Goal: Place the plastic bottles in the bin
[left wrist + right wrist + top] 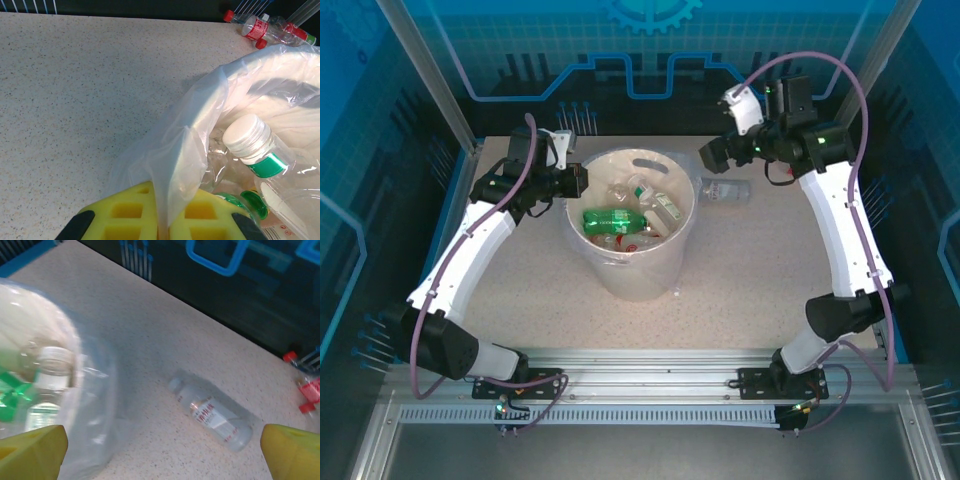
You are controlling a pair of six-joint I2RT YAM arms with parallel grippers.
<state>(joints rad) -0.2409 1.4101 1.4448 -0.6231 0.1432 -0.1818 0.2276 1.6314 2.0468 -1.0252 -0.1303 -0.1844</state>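
Plastic bottles [638, 205] are mostly lying inside the bin [630, 282] already, a green one [610, 218] and several clear ones resting in the clear bag liner [175, 150] at the centre of the table [750, 270]. One clear bottle with a red label [212, 417] is lying loose on the table at about the bin's 2 o'clock in the top view. A few red-capped ones [260, 27] are sitting at the table's edge, at 1 o'clock in the left wrist view. The left gripper [167, 212] is pinching the liner at the rim's 10 o'clock, its pads closed on the film. The right gripper [162, 455] is hovering with its jaws wide apart and holding nothing, and the loose bottle is lying just beyond its fingers. The job is looking largely done to me, with only those stragglers waiting.
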